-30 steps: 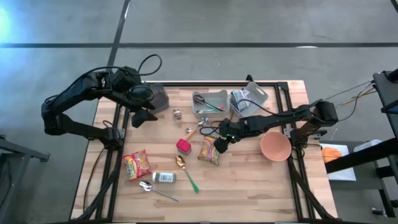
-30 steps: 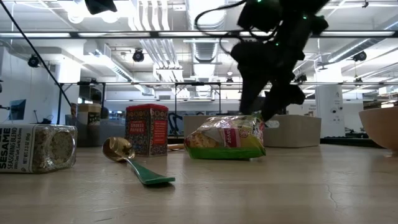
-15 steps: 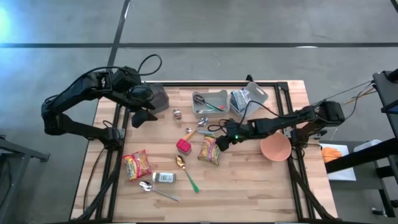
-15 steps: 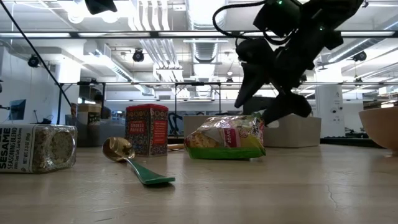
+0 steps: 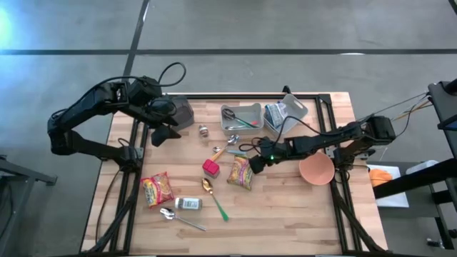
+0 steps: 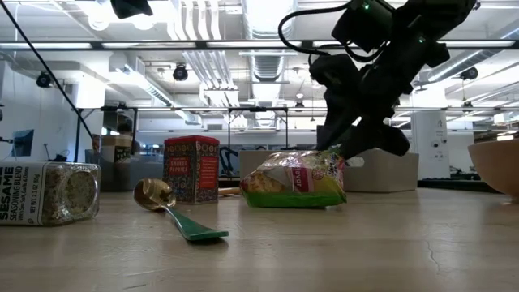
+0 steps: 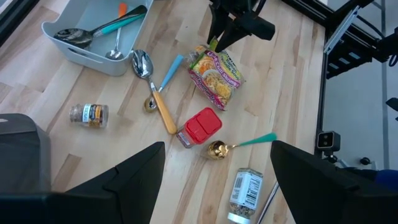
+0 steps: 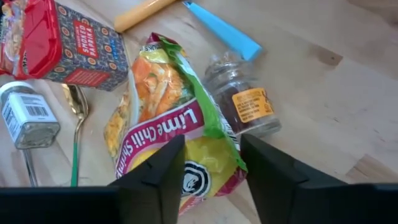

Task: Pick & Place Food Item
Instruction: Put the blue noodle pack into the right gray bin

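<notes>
- The right arm reaches from the table's right edge across the wooden table toward its middle, forearm low and nearly level, wrist bent down.
- The right gripper sits at the upper right end of the noodle packet, a green and yellow bag marked "Lime Chili".
- In the right wrist view the two dark fingers straddle the sealed end of the noodle packet, one on each side, close to its edges. Whether they already pinch the bag cannot be told.
- In the low view the right gripper comes down from above and meets the top right corner of the noodle packet, which lies flat on the table.
- The left arm is folded at the table's far left corner. The left gripper hangs above the table surface, fingers spread, holding nothing.
- The left wrist view shows both spread fingers in the foreground, with the table's middle beyond them.
- A red spice tin lies just beside the noodle packet on its left.
- A gold spoon with a green handle lies below the tin.
- A pink bowl stands near the right edge, beside the right forearm.
- A second noodle packet lies well apart at the lower left.
</notes>
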### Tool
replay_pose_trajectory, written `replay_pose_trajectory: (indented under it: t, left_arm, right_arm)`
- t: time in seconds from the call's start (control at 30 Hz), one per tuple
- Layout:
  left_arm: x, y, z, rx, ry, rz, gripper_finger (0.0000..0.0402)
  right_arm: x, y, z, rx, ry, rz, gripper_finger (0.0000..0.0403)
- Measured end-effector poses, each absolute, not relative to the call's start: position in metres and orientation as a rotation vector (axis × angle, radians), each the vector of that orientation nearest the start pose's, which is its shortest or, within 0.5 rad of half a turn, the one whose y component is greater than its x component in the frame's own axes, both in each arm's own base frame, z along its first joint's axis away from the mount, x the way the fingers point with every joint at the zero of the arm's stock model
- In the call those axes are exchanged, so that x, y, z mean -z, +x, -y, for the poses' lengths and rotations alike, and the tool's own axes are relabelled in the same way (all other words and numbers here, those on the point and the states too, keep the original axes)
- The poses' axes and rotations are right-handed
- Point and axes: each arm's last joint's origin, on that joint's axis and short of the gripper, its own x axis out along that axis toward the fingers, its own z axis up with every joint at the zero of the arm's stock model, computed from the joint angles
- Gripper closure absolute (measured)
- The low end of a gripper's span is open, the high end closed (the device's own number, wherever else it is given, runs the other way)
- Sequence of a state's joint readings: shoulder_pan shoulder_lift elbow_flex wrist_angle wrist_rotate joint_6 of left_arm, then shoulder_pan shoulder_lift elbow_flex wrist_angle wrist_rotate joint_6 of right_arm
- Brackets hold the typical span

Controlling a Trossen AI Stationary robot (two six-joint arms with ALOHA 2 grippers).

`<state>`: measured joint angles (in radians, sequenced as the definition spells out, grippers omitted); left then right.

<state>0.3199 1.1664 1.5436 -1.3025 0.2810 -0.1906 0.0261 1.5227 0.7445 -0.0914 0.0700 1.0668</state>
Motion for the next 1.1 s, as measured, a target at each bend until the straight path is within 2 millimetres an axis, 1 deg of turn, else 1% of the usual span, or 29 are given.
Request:
replay_pose_trajectory:
  t: [0.23, 0.37, 0.4, 0.57, 0.63, 0.93, 1.1]
  left_arm:
    - [-0.416, 0.173, -0.049, -0.13, -0.472, -0.881, 0.0105]
    - [-0.416, 0.173, -0.049, -0.131, -0.472, -0.881, 0.0105]
    - [-0.416, 0.173, -0.049, -0.131, -0.472, -0.881, 0.0105]
    - [-0.416, 0.173, -0.049, -0.132, -0.476, -0.881, 0.0105]
    - [-0.416, 0.173, -0.049, -0.133, -0.477, -0.881, 0.0105]
    - [-0.416, 0.173, -0.049, -0.139, -0.491, -0.88, 0.0105]
    - [-0.416, 0.173, -0.049, -0.141, -0.494, -0.881, 0.0105]
  right_arm:
    - [-0.158, 0.282, -0.006, 0.501, 0.989, -0.786, 0.032]
    - [-0.154, 0.279, -0.006, 0.522, 1.011, -0.794, 0.0376]
    - [-0.154, 0.279, -0.006, 0.524, 1.01, -0.794, 0.0385]
    - [-0.154, 0.279, -0.006, 0.532, 1.003, -0.786, 0.0395]
    - [-0.158, 0.281, -0.007, 0.514, 0.98, -0.781, 0.0395]
    - [-0.185, 0.297, -0.017, 0.362, 0.826, -0.744, 0.0395]
    - [-0.204, 0.305, -0.023, 0.303, 0.761, -0.723, 0.0395]
